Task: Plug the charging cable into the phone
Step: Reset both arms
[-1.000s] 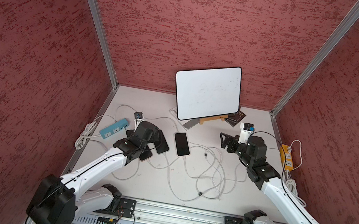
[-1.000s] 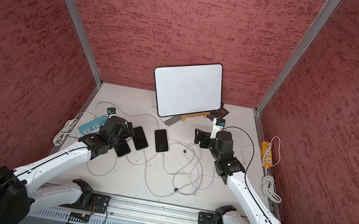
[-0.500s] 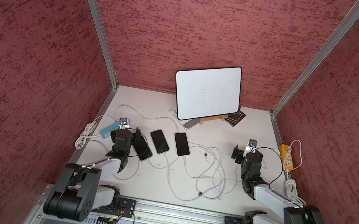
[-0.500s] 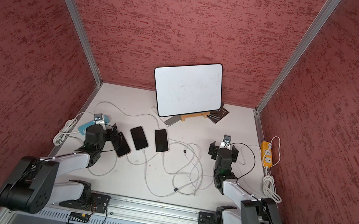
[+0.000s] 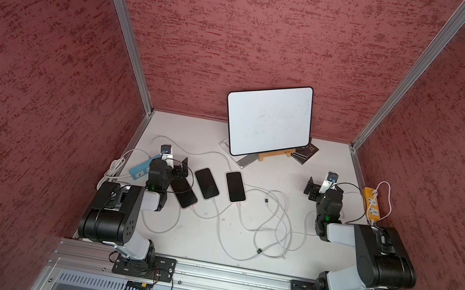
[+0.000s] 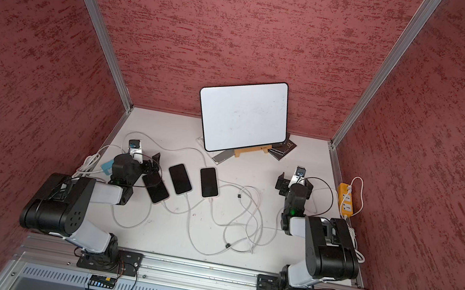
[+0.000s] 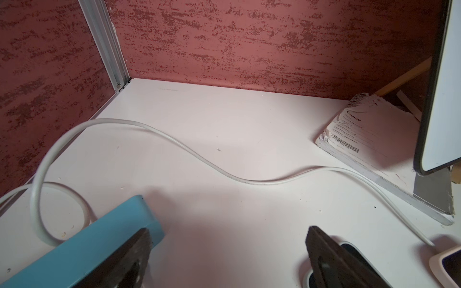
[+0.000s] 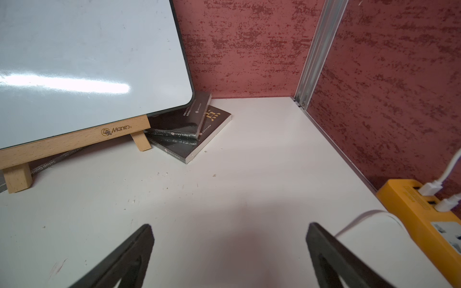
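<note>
The wooden easel (image 8: 74,142) carries the brand "Manes". Under it, a grey booklet (image 8: 56,160) shows "Setup Guide", upside down. A black book (image 8: 217,122) bears one gold Chinese character. The white paper pack (image 7: 369,139) seems to read "Canon", with a barcode.

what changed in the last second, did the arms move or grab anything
The left gripper pulled back off the phones to beside the blue power strip. The right gripper drew back toward the orange power strip. Both are open and empty. Phones, cables and whiteboard did not move.
</note>
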Available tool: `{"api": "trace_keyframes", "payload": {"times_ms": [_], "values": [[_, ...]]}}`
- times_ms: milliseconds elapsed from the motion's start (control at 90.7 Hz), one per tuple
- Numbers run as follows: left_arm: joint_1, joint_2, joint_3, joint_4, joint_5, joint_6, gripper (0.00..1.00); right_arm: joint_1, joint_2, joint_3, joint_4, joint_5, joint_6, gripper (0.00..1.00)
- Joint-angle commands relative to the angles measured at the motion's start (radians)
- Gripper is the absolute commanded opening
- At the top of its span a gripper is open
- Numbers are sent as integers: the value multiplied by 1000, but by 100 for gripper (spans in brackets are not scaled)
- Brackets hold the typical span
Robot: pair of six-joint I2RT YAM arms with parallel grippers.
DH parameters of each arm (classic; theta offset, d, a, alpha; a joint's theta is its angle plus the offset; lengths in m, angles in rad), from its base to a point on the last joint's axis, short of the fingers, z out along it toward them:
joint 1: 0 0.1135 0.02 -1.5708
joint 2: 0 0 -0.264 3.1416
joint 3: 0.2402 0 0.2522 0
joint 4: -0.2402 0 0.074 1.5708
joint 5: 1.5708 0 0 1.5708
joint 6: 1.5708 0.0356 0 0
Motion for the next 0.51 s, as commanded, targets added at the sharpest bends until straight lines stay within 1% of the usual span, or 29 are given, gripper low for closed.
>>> {"api": "trace_keyframes", "payload": {"times_ms": [0,496], "values": [[-1,-6,12,21,23,17,100,-9,-9,9,-14,-35,14,99],[-1,-5,13,22,22,17,100,-9,-7,18,-27,-56,8,99]]}}
